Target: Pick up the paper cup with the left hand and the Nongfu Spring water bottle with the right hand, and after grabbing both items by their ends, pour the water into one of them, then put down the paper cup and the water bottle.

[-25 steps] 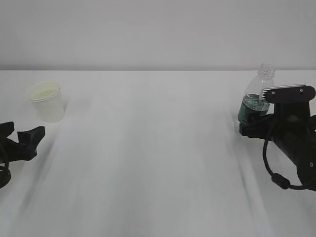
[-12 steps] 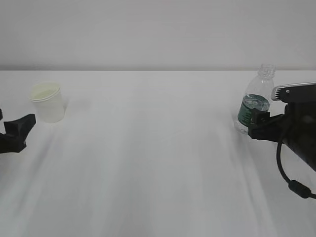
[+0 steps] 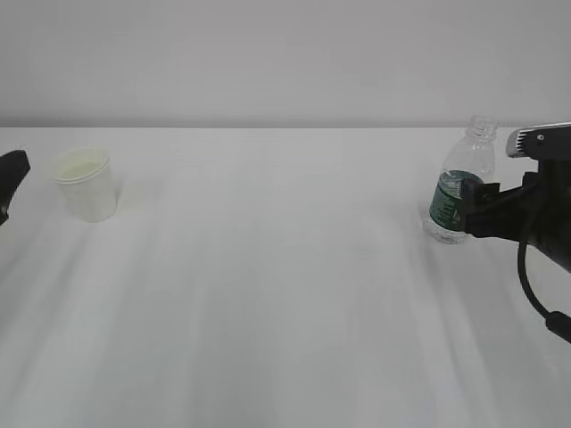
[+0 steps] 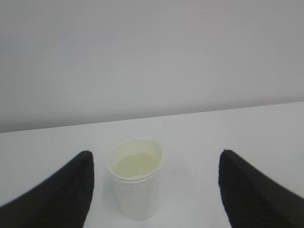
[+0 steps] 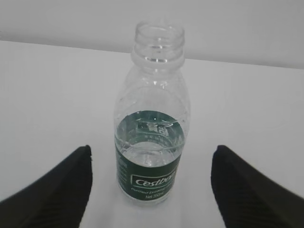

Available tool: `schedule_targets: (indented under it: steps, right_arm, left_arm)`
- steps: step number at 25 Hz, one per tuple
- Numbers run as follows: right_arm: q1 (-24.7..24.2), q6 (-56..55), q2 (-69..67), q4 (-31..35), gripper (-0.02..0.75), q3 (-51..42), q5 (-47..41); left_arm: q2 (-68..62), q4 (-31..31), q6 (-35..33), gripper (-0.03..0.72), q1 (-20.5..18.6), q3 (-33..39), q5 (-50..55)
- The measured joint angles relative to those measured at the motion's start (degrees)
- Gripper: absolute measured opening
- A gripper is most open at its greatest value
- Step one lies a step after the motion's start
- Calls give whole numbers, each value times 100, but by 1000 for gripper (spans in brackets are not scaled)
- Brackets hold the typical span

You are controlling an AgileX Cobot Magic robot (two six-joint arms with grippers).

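Standing spread and empty, the left hand frames the paper cup far left; the right hand, equally spread, frames the Cestbon water bottle far right. A stray finger could topple the uncapped bottle.

One paper cup stands far left on the white surface, with one pale pool of liquid inside it. One clear water bottle stands upright at the right, carrying one green label band. Two black hands are in sight, the left hand and the right hand.
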State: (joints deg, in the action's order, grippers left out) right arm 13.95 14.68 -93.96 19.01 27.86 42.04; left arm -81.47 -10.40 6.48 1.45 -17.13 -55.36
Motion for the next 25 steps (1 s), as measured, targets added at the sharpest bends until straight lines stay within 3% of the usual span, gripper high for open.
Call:
schedule_targets:
  steps: [25]
  right_arm:
    - [0,166,1490,271,594,-44,-1570]
  left_arm:
    - [2561,-265,876,587,0,53,1862]
